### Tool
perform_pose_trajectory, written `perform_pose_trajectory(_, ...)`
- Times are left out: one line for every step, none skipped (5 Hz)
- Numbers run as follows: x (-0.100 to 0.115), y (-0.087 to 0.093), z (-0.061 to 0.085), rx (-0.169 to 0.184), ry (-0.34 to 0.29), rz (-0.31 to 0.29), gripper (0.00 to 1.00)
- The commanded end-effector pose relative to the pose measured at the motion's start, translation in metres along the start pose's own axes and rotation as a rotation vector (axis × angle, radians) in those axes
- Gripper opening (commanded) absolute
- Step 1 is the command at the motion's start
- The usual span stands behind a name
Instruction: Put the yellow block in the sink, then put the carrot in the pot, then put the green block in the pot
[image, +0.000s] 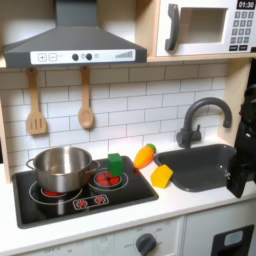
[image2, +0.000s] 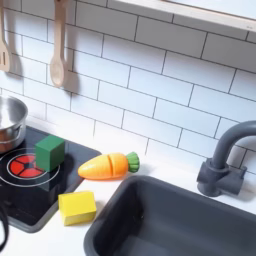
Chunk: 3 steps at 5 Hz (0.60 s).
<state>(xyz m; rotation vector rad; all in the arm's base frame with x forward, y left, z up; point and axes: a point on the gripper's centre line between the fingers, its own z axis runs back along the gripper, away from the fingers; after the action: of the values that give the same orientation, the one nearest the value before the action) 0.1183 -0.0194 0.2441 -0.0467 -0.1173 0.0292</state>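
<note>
Beside the sink (image: 205, 160), yellow block (image: 161, 176); gripper (image: 243, 150) possibly right.

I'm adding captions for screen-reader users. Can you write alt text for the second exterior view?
A toy kitchen counter: a yellow block lies beside the grey sink, a carrot lies behind it, and a green block stands on the black stove. A pot's edge shows at the second exterior view's left.
</note>
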Motion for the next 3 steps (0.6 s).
perform_pose_trajectory(0.000, 0.000, 0.000, 0.000, -0.002, 0.000, 1.00)
perform_pose_trajectory(0.036, -0.005, -0.005, -0.005, -0.017, 0.041, 1.00)
perform_pose_trajectory(0.062, -0.012, -0.019, 0.003, 0.009, 0.047, 1.00)
